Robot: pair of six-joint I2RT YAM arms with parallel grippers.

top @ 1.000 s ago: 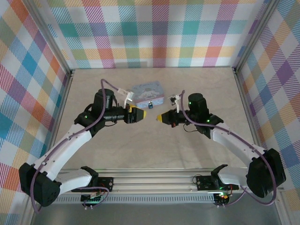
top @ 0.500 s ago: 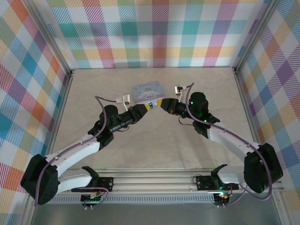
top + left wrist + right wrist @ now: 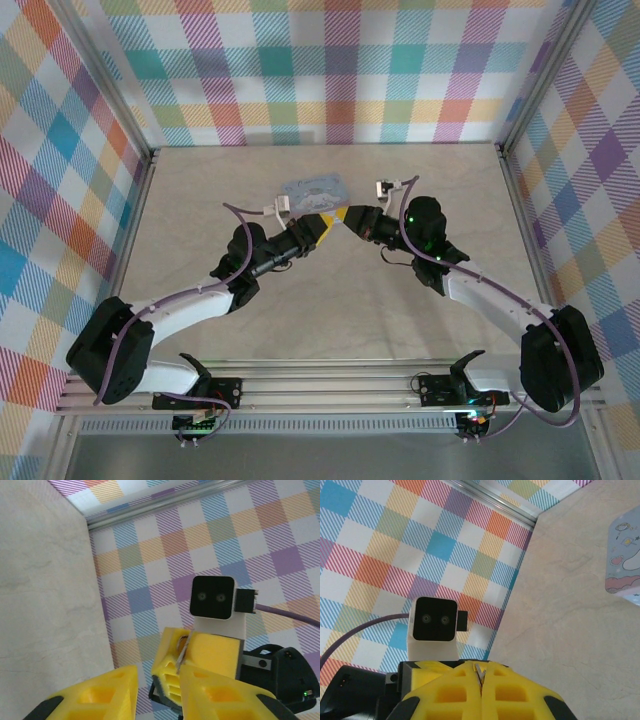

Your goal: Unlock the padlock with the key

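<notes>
Key pinched in right pincer, beside left pincer.

- Arms - two: the left arm and the right arm.
- Grippers - two, yellow-tipped: the left gripper and the right gripper.
- Wrist cameras - two: the left wrist camera and the right wrist camera.
- Pastel tin - one.
- Thin silvery key - one.

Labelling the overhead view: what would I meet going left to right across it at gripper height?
Left plaid wall → left gripper → right gripper → right plaid wall. The tin overlaps the left gripper, so it is left out.
</notes>
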